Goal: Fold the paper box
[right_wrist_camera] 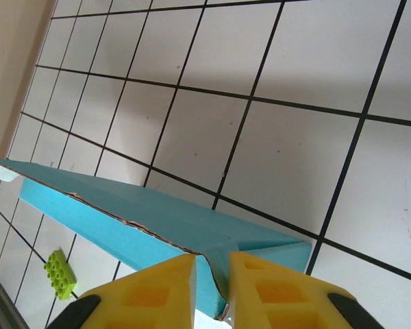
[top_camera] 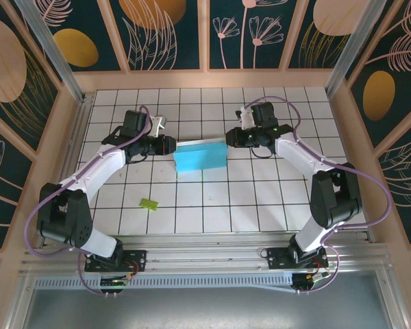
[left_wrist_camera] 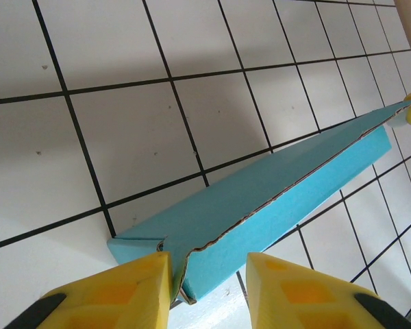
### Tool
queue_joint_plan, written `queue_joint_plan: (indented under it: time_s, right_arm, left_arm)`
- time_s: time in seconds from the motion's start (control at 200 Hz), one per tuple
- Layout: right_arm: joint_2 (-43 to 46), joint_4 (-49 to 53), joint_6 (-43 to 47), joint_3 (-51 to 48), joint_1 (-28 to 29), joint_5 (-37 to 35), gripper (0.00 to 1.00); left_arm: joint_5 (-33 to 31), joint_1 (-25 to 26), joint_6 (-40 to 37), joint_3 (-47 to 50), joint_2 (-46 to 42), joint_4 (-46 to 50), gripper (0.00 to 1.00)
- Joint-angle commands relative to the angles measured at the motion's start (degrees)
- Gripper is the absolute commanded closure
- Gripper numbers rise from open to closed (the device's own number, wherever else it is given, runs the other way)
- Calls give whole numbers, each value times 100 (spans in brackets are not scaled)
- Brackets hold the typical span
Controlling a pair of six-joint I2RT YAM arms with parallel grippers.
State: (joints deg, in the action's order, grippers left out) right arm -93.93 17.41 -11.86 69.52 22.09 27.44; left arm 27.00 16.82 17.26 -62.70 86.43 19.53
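The paper box (top_camera: pixel 200 157) is a folded turquoise slab in the air above mid-table, between both arms. In the left wrist view the paper box (left_wrist_camera: pixel 274 185) runs away to the upper right. Its near end sits between my left gripper's (left_wrist_camera: pixel 209 264) yellow fingers, against the left finger (left_wrist_camera: pixel 133 288) and apart from the right one, so that gripper is open. My right gripper (right_wrist_camera: pixel 212 259) is part open around the opposite end of the box (right_wrist_camera: pixel 157 216), with the cardboard's raw edge between its fingers. From above, the left gripper (top_camera: pixel 171 145) and right gripper (top_camera: pixel 228 137) bracket the box.
A small lime-green brick-like scrap (top_camera: pixel 148 203) lies on the white tiled table toward the near left, also seen as the scrap (right_wrist_camera: pixel 59 273). Wooden walls (top_camera: pixel 68 130) ring the table, and a metal rail (top_camera: pixel 205 247) runs along the near edge.
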Motion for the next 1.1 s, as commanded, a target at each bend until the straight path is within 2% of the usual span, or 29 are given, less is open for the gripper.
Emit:
queue_joint_plan:
  time_s: [0.0, 0.496, 1.031, 1.096]
  right_arm:
    - [-20, -6, 113, 71, 30, 60, 81]
    - [20, -36, 65, 34, 30, 104, 85]
    - [68, -149, -80, -92, 50, 156, 88]
    - [75, -141, -80, -96, 50, 148, 88]
  left_arm:
    - [84, 13, -29, -199, 92, -20, 67]
    - [26, 14, -38, -272, 199, 7, 75]
    - [239, 13, 443, -55, 122, -236, 77]
    - [135, 14, 385, -46, 87, -164, 74]
